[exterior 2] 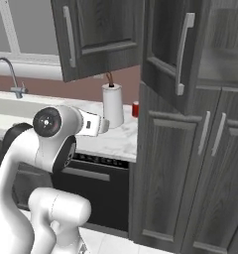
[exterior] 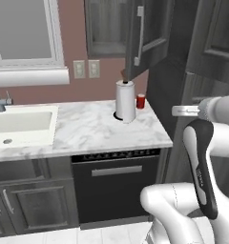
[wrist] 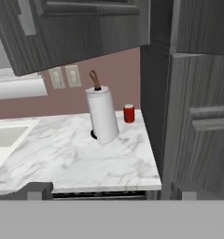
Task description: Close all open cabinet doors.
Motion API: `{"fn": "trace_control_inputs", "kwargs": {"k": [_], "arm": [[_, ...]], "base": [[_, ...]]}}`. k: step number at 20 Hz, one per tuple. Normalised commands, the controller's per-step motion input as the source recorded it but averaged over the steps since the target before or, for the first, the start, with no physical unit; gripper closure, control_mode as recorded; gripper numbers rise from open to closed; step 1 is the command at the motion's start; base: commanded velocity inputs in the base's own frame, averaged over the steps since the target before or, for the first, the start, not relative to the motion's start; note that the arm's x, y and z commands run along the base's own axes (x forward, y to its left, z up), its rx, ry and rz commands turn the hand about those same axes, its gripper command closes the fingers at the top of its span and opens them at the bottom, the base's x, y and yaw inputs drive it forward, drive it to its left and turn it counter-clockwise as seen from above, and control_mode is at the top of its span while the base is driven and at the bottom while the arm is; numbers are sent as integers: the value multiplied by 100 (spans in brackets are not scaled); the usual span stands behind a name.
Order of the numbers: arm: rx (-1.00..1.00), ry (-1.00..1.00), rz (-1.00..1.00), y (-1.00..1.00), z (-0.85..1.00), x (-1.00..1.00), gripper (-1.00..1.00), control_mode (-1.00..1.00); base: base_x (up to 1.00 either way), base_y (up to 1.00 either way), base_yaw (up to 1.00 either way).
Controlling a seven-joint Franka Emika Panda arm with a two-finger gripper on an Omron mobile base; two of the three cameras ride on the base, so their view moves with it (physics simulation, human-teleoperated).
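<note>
Two cabinet doors stood open: one upper door (exterior 2: 98, 37) over the counter (exterior: 95, 131) at 11 o'clock, another (exterior 2: 173, 49) on the tall unit at 1 o'clock. Neither was closed yet, so the whole job seemed left. The hand (wrist: 111, 190) touched nothing (fingertips apart, fairly wide). A paper towel roll (exterior: 125, 101) and red can (exterior: 140, 101) stood on marble beside the sink (exterior: 21, 126)

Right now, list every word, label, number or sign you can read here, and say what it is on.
No text reads anywhere.
Dishwasher: a row of small marks along its top control strip, too small and blurred to read.
Red can: no legible label.
Paper towel roll: plain white.
Wall outlets: unmarked.
Cabinet doors: plain wood grain, no lettering.
</note>
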Motion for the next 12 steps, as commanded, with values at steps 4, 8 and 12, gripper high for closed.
{"fn": "trace_control_inputs", "kwargs": {"k": [4, 8, 12], "arm": [[0, 0, 0, 0, 0, 0, -100, 100], [0, 0, 0, 0, 0, 0, -100, 100], [0, 0, 0, 0, 0, 0, -100, 100]], "base": [[38, -33, 2], [37, -28, 1], [24, -9, 0]]}}
